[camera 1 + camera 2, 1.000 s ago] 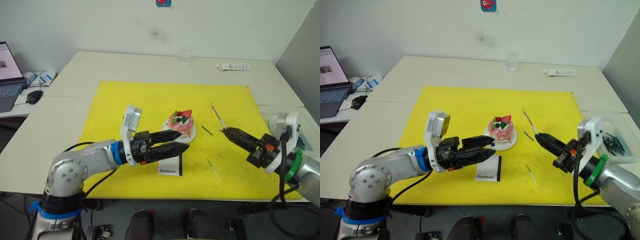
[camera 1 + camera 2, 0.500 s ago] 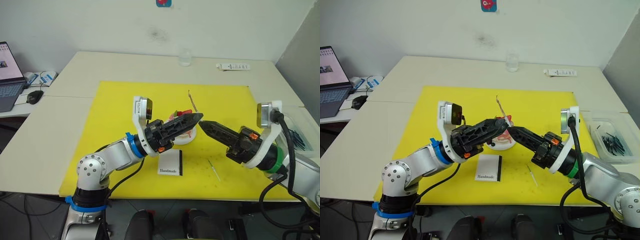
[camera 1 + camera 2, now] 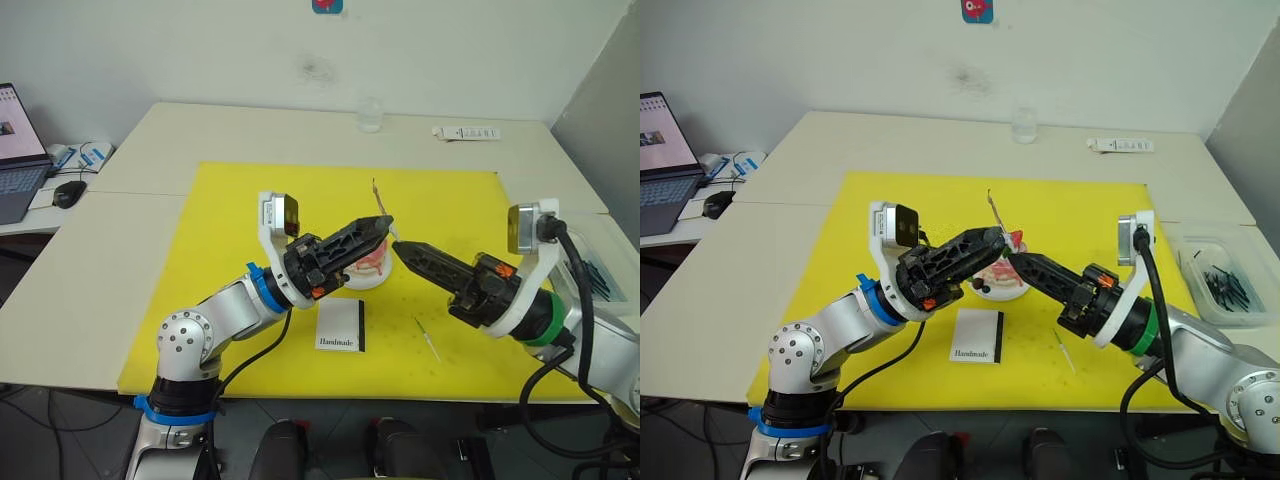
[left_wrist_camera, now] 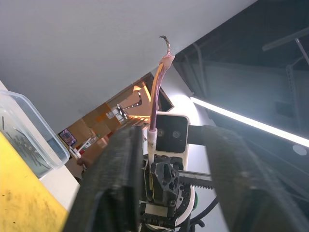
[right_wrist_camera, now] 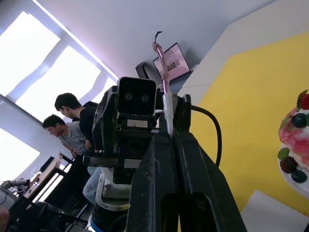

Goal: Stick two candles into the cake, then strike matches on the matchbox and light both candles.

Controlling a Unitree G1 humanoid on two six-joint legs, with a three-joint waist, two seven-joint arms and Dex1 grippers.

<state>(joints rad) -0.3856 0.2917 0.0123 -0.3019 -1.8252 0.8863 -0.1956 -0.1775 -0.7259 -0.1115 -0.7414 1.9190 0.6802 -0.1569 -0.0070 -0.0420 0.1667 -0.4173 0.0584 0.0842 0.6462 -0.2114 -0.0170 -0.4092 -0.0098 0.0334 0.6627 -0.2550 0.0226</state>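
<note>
In your left eye view, both claws meet above the cake (image 3: 368,262); the matchbox (image 3: 340,327) lies just before it. Your left wrist view shows the left claw (image 4: 169,159) half open around a candle (image 4: 155,104). Your right wrist view shows the right claw (image 5: 170,140) pinching that candle upright.

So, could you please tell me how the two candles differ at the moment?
The held candle stands nearly upright; the loose candle lies flat on the yellow mat. The right tool pinches the held candle; nothing touches the loose candle. Both are thin and pale.
</note>
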